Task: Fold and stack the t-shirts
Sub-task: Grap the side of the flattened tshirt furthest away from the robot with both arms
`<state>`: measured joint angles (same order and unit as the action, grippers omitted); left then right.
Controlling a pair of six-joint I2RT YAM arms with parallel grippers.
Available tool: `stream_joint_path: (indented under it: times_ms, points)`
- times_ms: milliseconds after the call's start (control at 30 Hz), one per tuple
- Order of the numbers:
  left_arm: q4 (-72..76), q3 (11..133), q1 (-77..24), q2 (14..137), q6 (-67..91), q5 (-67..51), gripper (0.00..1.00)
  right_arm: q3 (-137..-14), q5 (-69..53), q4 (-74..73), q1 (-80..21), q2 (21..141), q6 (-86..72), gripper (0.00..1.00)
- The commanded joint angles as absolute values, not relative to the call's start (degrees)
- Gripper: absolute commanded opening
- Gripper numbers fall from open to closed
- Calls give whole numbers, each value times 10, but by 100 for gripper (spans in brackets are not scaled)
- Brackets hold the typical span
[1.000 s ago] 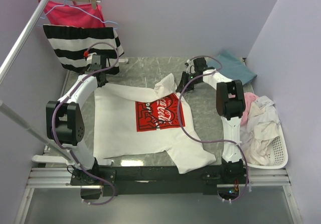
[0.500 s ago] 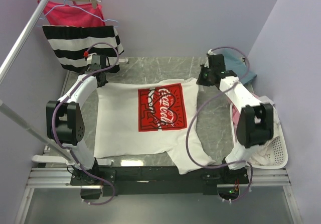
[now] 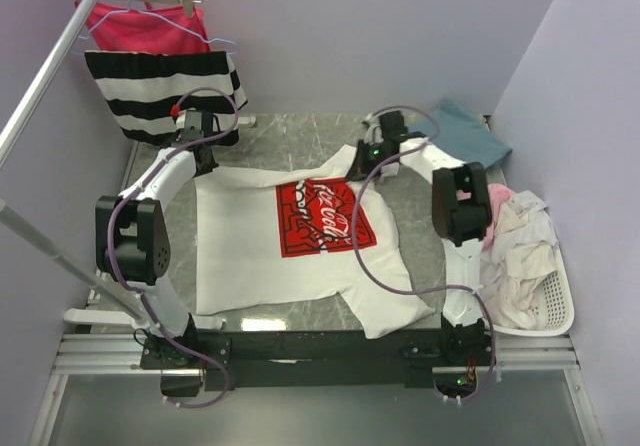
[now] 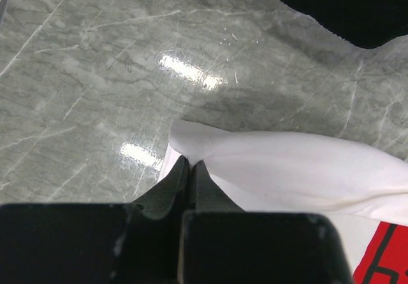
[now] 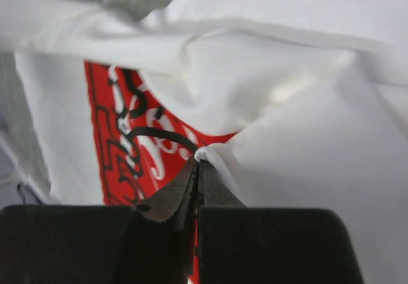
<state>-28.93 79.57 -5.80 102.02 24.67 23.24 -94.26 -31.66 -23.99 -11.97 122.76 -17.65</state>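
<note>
1. Half a second ago the right gripper (image 5: 198,163) was out toward the right wall, with the white t-shirt (image 3: 260,246) drawn flat and its red logo (image 3: 315,221) fully showing. Now the gripper is back inward and the far right corner has come with it, lifted and bunched over the logo's upper right edge.
2. The left gripper (image 4: 190,164) has not shifted; it sits at the shirt's far left corner as before.
3. We read this out-and-back swing as a shake to spread the cloth, not a fold. The shirt is less flat than a moment ago, so we judge the first fold has not started and nothing is stacked.
4. Both grippers are clamped tight on cloth. The left pinches the white hem above the table (image 3: 300,136). The right nips a small peak of fabric, with the logo directly beneath its tips.
5. The shirt lies on the table between the arms, stretched along its far edge from one gripper to the other. Its body runs flat toward the near rail, and one sleeve trails toward the right arm's base.
6. A teal shirt (image 3: 470,131) lies at the far right corner, and pale ones (image 3: 515,246) fill the basket (image 3: 555,316) at right. Neither touches a gripper.
</note>
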Motion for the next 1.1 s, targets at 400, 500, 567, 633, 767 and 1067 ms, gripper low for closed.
stream_joint_path:
  times_ms: [400,500,567,633,767,1067]
  points:
    - [-277,822,-55,1037,239,207,1,-893,-241,-238,-183,1135,-161,45]
    - [-277,822,-55,1040,239,205,1,-889,-205,-241,-151,1116,-177,49]
    - [-276,822,-55,1041,239,201,1,-882,-216,-236,-135,1113,-182,49]
    - [-277,822,-55,1041,239,201,1,-868,-221,-222,-109,1112,-195,50]
    - [-277,823,-55,1042,238,203,1,-874,-236,-219,-67,1137,-217,50]
    - [-280,824,-55,1043,236,208,1,-874,-272,-214,-24,1191,-268,50]
